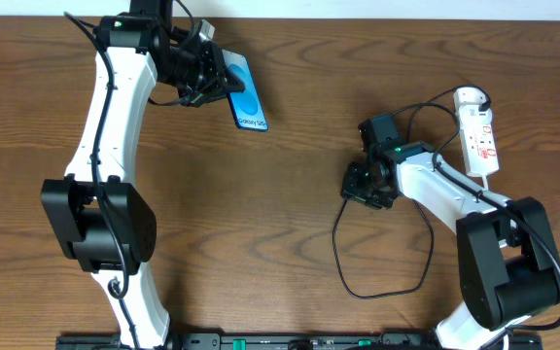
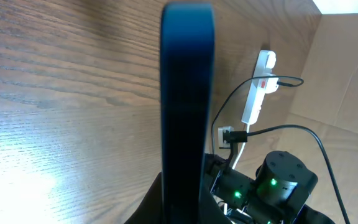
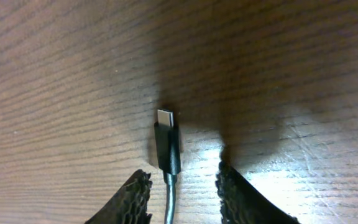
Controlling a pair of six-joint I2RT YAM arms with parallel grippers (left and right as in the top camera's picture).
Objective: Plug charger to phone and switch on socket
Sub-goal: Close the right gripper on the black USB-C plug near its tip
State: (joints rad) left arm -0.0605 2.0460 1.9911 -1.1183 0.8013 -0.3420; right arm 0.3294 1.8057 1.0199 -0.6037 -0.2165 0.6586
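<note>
My left gripper (image 1: pixel 207 78) is shut on the phone (image 1: pixel 248 95), holding it tilted above the table at the back left, blue screen up. The left wrist view shows the phone (image 2: pixel 187 93) edge-on as a dark slab between the jaws. The charger plug (image 3: pixel 168 146) lies flat on the wood, metal tip pointing away. My right gripper (image 3: pixel 182 186) straddles its cable with a gap on each side, open and not touching. The black charger cable (image 1: pixel 343 262) loops toward the front. The socket (image 1: pixel 478 136) lies at the far right.
The white socket (image 2: pixel 257 93) and a small white adapter (image 2: pixel 225 135) appear in the left wrist view, with my right arm (image 2: pixel 278 180) below them. A white cord runs from the socket under the right arm. Both arm bases stand at the table's front edge.
</note>
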